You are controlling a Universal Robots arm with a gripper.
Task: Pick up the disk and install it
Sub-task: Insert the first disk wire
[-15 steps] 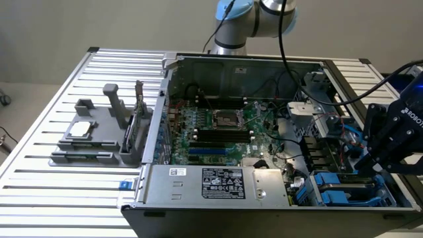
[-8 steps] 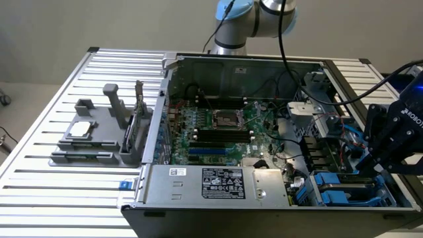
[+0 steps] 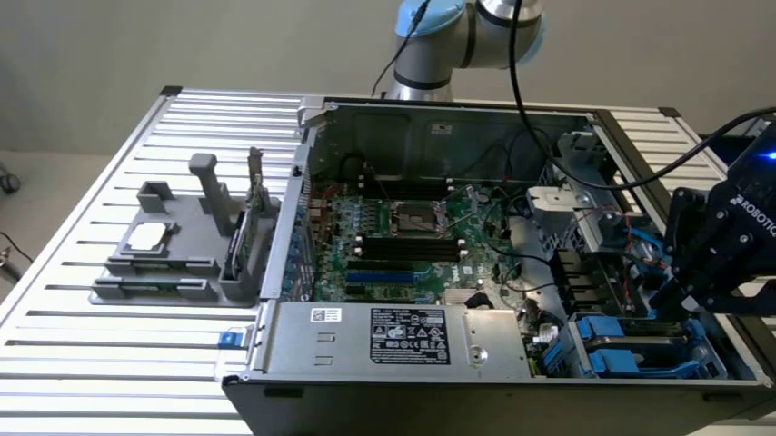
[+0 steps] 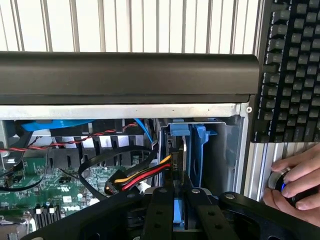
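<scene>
The disk (image 4: 186, 150) stands on edge in its blue plastic carrier frame (image 4: 201, 145), partly down in the drive bay at the corner of the open computer case (image 3: 485, 118). My gripper (image 4: 179, 202) is right above it, its black fingers (image 4: 159, 212) shut on the disk's upper edge, where a blue strip shows between them. In the exterior view my gripper (image 3: 667, 304) hangs over the drive bays at that view's right, and its body hides the disk there.
Red, yellow and black cables (image 4: 142, 175) run close beside the bay. Blue carriers (image 3: 612, 356) lie in the lower bay. The power supply box (image 3: 412, 336), motherboard (image 3: 401, 236) and a grey fixture (image 3: 164, 259) lie toward the exterior view's left. A hand (image 4: 297, 180) rests by a keyboard (image 4: 295, 70).
</scene>
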